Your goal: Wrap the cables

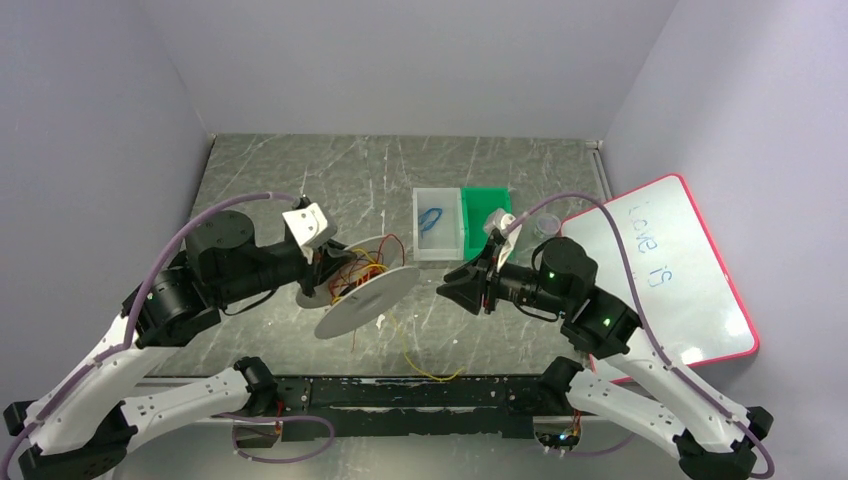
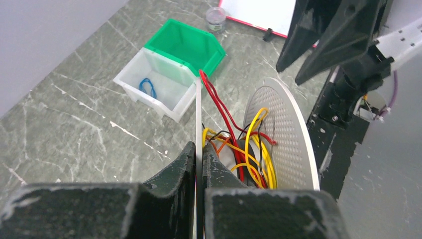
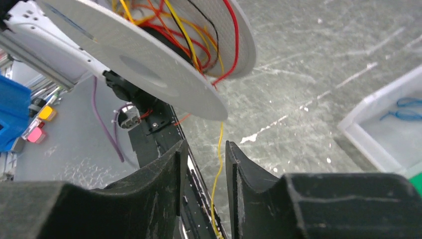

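**Winding the last cable onto the spool**

My left jaws pinch the rim of the spool (image 2: 288, 129) and hold it tilted over the tabletop (image 1: 270, 180). Most of the cables (image 2: 251, 167) sit bunched between its two discs. One yellow tail (image 3: 219, 159) hangs down loose by the gap of my right jaws, which are partly open and hold nothing. I think the next move is to close on that tail and gently lay it round the middle.

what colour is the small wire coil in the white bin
Blue. The coil lies in the white bin, best seen in the left wrist view.
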Robot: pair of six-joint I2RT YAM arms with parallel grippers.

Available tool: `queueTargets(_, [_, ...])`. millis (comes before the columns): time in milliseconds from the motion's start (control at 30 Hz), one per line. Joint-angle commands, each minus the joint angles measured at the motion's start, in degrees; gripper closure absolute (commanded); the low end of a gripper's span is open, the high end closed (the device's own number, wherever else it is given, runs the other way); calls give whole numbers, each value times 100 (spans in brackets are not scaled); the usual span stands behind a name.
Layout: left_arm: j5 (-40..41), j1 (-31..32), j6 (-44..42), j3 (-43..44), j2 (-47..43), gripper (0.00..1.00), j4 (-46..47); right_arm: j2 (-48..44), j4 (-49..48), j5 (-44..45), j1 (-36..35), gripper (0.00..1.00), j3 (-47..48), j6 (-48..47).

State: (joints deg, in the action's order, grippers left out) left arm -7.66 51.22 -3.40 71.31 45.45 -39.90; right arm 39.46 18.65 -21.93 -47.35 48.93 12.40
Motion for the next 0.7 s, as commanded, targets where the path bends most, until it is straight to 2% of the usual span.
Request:
queueTargets(0, [525,28,213,100,-29,93,864,-60,207,591,20,62,-357,474])
queueTargets(233, [748,27,224,188,75,93,999,330,506,582,22,60,-934,1018])
queueTargets(667, [1234,28,251,281,206,93,1126,967,-874,75,-178,57,-2487,1970])
